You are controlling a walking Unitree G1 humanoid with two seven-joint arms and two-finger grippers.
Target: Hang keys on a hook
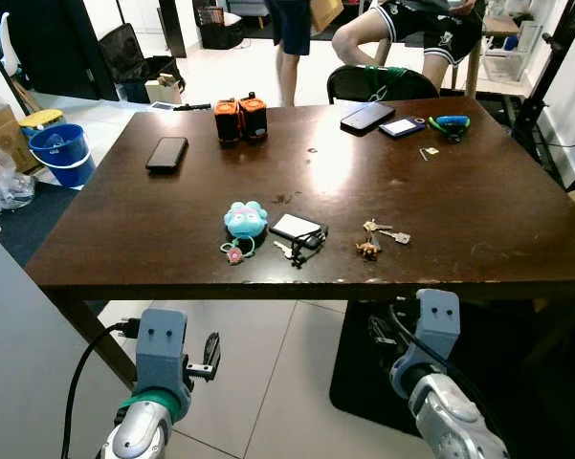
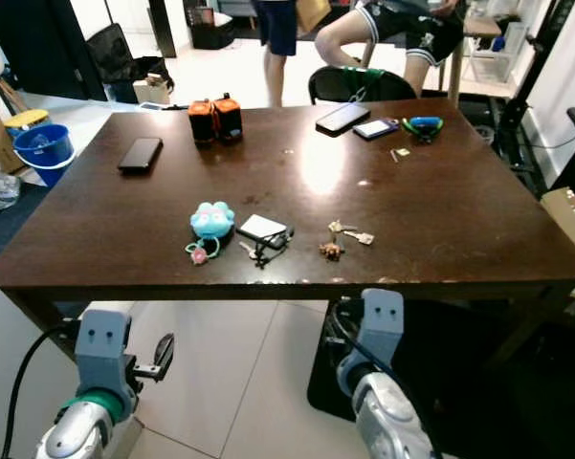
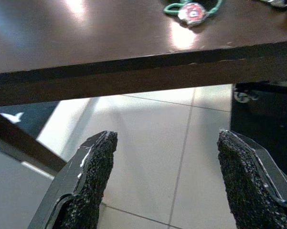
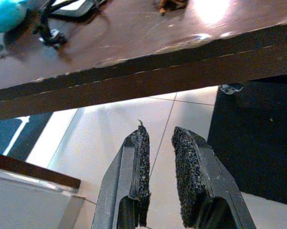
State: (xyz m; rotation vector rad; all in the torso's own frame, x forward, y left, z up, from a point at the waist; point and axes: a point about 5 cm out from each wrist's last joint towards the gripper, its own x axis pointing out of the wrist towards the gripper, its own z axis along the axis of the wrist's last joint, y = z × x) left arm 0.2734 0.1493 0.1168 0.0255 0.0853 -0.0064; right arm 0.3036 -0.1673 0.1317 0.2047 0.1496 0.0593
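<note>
Keys: small bunch of brass and silver metal keys (image 1: 378,236) lies flat on the dark brown wooden table (image 1: 459,201), near its front edge, right of the white card holder (image 1: 297,228).
Right claw (image 4: 157,157): below the table edge, under the keys; fingers nearly closed, empty.
Left claw (image 3: 167,186): released wide, empty, farther off.
Direction: keys lie up and forward.
Nearer arm: the right, in my judgement.
</note>
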